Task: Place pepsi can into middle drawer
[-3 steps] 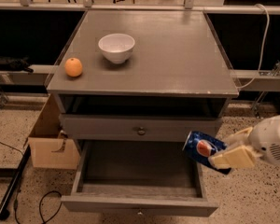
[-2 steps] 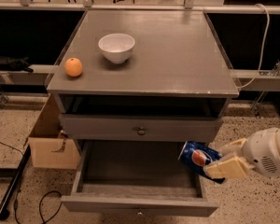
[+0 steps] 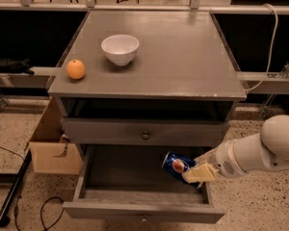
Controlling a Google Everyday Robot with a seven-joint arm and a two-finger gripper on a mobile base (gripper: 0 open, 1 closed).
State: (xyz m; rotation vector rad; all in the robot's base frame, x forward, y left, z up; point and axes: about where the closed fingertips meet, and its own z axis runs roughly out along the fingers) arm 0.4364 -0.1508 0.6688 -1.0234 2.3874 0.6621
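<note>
The pepsi can [image 3: 176, 165] is blue with a round red-white-blue logo. It lies tilted on its side over the right part of the open middle drawer [image 3: 143, 210], just above its dark floor. My gripper [image 3: 196, 173] reaches in from the right on a white arm and is shut on the can's right end. The drawer is pulled out at the cabinet's bottom, below a closed drawer front with a round knob [image 3: 145, 135].
A white bowl [image 3: 120, 48] and an orange fruit [image 3: 75, 69] sit on the grey cabinet top [image 3: 183, 66]. A cardboard box [image 3: 50, 146] stands on the floor to the left. Black cables and a bar [image 3: 12, 191] lie at the lower left.
My gripper has moved left and down with the can, from beside the drawer's right wall to over the drawer's inside.
</note>
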